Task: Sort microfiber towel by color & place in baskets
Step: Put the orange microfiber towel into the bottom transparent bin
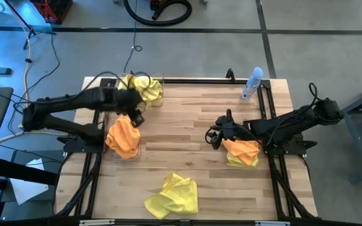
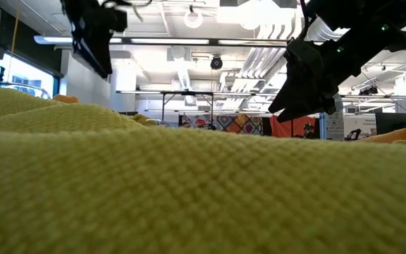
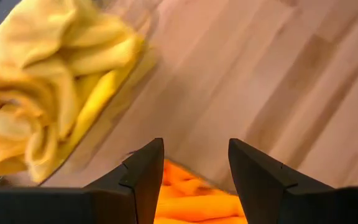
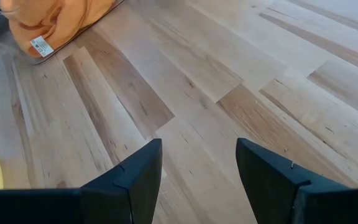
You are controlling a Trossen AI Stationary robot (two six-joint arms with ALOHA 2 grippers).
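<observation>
A wooden desk point(image 1: 187, 125) carries two clear baskets at its left side: one point(image 1: 158, 95) holding yellow towels point(image 1: 144, 88), one point(image 1: 136, 150) holding orange towels point(image 1: 123, 137), so colours stay apart. Unsorted: one yellow towel point(image 1: 173, 194) in front, one orange-on-yellow pile point(image 1: 242, 152) at right. The left pincer point(image 1: 136, 118) hovers between the baskets, fingers apart, empty. The right pincer point(image 1: 217, 137), also apart and empty, sits beside the pile. One spray bottle point(image 1: 252, 84) stands at the back.

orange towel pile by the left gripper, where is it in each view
High: orange towel pile at the table's left, under the left gripper.
Low: not identifiable.
Left wrist: orange towel pile between the fingers.
Right wrist: far corner.
Shared landmark: wooden table.
</observation>
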